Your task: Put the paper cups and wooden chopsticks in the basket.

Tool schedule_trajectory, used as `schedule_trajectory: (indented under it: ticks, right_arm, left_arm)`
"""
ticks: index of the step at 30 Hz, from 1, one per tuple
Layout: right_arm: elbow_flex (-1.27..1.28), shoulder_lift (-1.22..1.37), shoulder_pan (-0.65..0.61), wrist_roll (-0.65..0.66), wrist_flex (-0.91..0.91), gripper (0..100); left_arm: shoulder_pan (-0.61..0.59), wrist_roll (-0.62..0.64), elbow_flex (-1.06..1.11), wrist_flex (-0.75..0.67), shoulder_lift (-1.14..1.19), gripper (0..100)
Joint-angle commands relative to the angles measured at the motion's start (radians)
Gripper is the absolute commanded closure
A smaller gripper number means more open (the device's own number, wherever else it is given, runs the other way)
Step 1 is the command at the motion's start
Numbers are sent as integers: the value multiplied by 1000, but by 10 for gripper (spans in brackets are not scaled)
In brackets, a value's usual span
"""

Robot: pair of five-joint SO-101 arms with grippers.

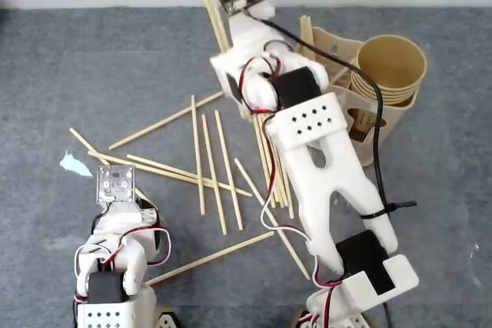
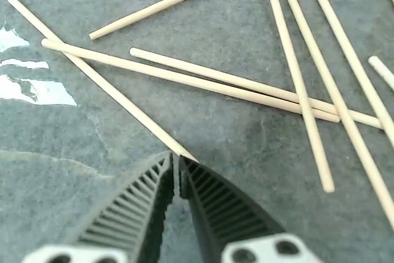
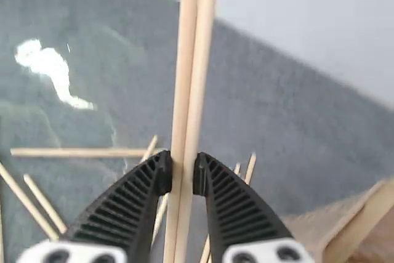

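Tan paper cups [image 1: 390, 63] are in the beige basket [image 1: 332, 38] already; right fingers [image 3: 144, 195] clamp two wooden chopsticks [image 3: 196, 60], left fingers [image 2: 215, 201] shut empty, plenty lie loose.

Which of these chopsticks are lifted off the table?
The pair clamped in the right gripper, pointing up in the air; most of the other chopsticks lie flat on the table.
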Motion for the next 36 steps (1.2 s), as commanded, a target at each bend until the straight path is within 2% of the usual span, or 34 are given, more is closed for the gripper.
schedule_trajectory:
  ticks: [1,9,19,21,29,36]
  right_arm:
    - [-144,-68,-4,8,-48,989]
    - [-298,-74,119,9,-42,989]
    - [-161,-286,219,26,-18,989]
    - [-86,-311,236,55,-64,989]
    - [279,-354,325,71,-440,989]
    - [483,-354,349,71,-595,989]
  left_arm:
    - [2,-8,-8,-20,3,985]
    - [2,-8,-8,-20,3,985]
    - [2,-8,-8,-20,3,985]
    - [2,-8,-8,-20,3,985]
    - [2,-6,-8,-20,3,985]
    - [3,-6,-8,-20,3,985]
